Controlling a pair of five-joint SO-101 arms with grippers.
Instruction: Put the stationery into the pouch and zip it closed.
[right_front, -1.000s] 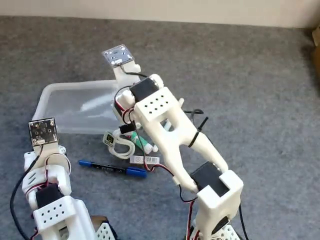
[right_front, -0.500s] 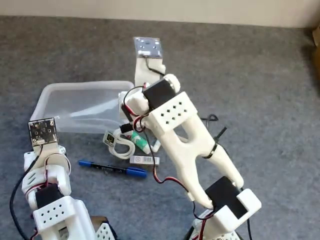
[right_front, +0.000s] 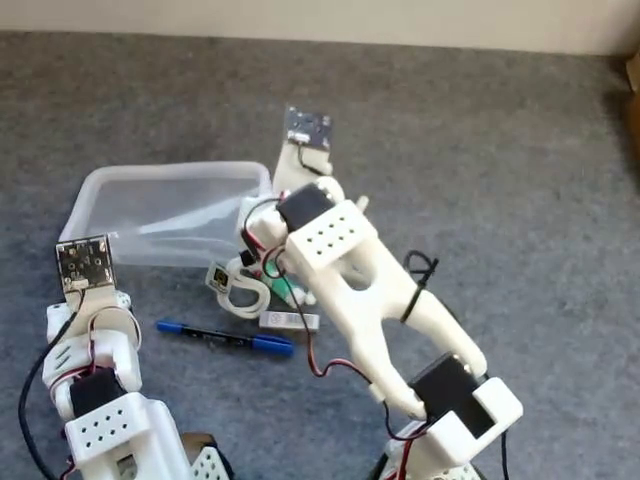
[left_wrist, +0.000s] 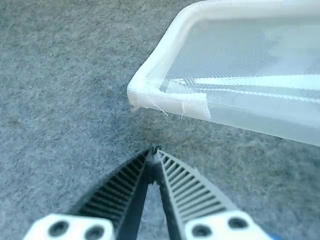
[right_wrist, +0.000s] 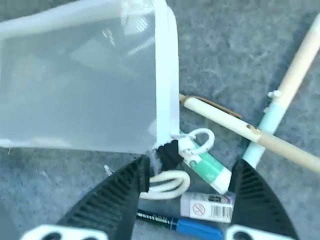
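Grey tabletop (right_front: 520, 200) carried a clear pouch (right_front: 160, 215); right hand (right_wrist: 192, 165) spread wide over its end (blue pen (right_front: 225, 337) nearby), left hand (left_wrist: 154, 150) pinched together beside a corner.

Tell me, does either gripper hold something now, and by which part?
Nothing is held. The left gripper is shut on nothing, near a corner of the pouch; the right gripper is open above another corner.

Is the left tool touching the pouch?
Apart. The left wrist view shows bare carpet between the shut left tool tips and the pouch corner.
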